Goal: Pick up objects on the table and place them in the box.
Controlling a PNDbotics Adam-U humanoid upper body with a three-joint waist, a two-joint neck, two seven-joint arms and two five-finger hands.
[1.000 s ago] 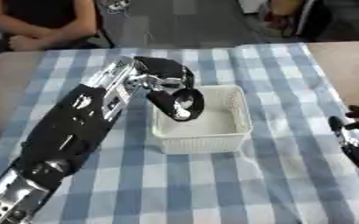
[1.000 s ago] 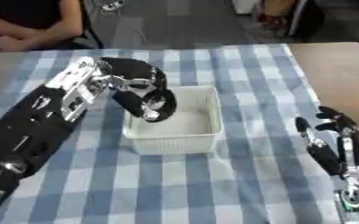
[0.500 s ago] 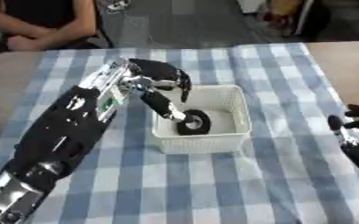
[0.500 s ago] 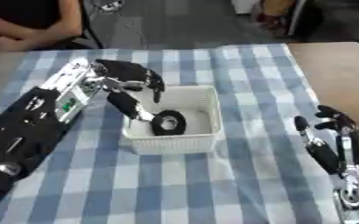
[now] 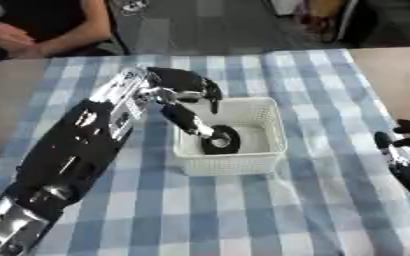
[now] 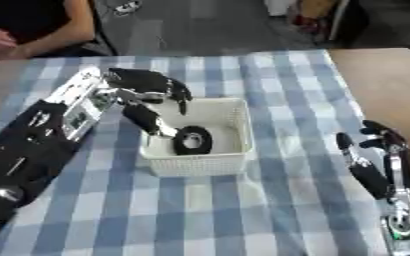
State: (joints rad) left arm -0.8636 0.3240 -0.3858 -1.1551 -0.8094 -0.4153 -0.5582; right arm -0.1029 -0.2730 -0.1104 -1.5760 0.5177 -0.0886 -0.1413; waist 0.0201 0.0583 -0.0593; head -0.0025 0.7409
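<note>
The left arm runs from the lower left of the frame up to centre, black with silver joints. The left robot hand [image 5: 184, 87] hangs over the left rim of the box [image 5: 270, 131], fingers spread and relaxed, gripping nothing; its thumb reaches down into the box toward the ring [image 5: 220, 139]. The ring is black, round with a hole in the middle, and leans on the box floor near the left-front corner, just beside the thumb tip; whether they touch cannot be told.

The box is a white, square, perforated basket, standing at mid-frame on the tabletop [image 5: 243, 210], which is covered with a blue-and-white checked cloth. To the right of the cloth, bare brown tabletop shows at the upper right of the frame.

The right robot hand [image 6: 372, 155] rests at the lower right, well apart from the box, fingers up and relaxed, holding nothing.
</note>
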